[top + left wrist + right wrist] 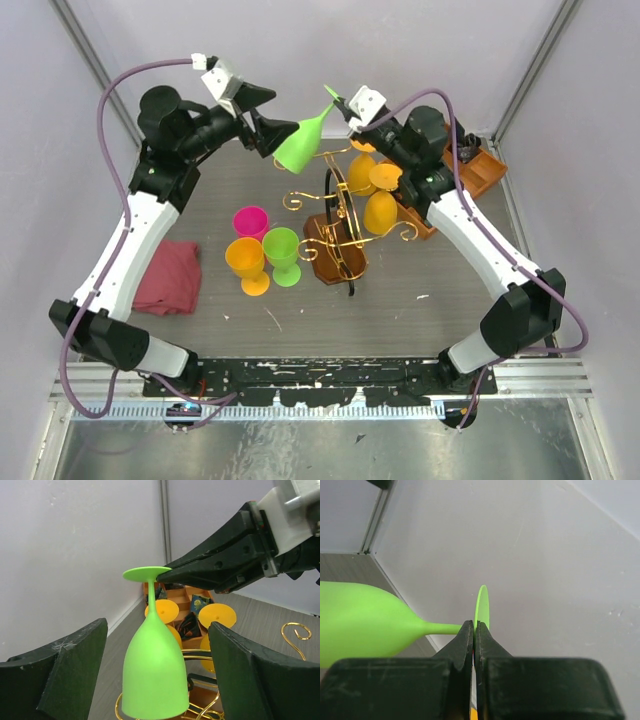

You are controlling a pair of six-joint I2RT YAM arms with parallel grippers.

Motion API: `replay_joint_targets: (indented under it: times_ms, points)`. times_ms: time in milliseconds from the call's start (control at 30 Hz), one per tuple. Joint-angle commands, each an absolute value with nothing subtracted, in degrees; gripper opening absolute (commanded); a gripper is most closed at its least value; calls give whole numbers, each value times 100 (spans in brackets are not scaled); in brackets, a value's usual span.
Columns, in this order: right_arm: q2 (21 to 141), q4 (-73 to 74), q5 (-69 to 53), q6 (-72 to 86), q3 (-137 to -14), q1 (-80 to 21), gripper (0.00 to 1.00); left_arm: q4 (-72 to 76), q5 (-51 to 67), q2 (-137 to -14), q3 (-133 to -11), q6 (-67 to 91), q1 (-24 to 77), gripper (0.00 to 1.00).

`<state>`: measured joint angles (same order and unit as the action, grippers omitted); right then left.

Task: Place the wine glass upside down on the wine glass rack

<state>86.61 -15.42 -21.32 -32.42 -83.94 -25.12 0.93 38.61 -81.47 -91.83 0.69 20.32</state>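
Item: green wine glass (298, 143), bowl down in the air above the far left side of the wine glass rack (338, 228). Its foot is pinched at the rim by the clenched right tool (474, 628), while the left tool (157, 630) is released, fingers spread either side of the bowl without touching. Step judged: handing over from the right tool to the left, hanging not yet done; the next move calls for closing the left tool on the bowl and opening the right to free the foot. Unclear: which arm is free, as the thin wire is hard to trace from above, cropped in the left wrist view and absent from the right.
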Motion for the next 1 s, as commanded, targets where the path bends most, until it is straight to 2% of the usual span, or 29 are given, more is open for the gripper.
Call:
replay_joint_targets:
  times_ms: [0,400,600,833,967]
  points:
    - [8258,-2519,-2495,-3633,-8363,-2605,1,-138,4390,-8458,-9605,221,2041,88]
    - [8270,-2460,-3533,-4088,-8429,-2830,1,-17,4530,-8731,-9436,88,2050,88]
    - [8264,-2371,-3693,-4231,-8412,-2969,1,30,4565,-8836,-9413,88,2100,81]
    - [8244,-2569,-3678,-4252,-8328,-3091,1,-96,4711,-8979,-9378,11,2170,66]
    - [8197,-2656,-3589,-4284,-8282,-3126,1,-287,4738,-8998,-9395,-131,2202,50]
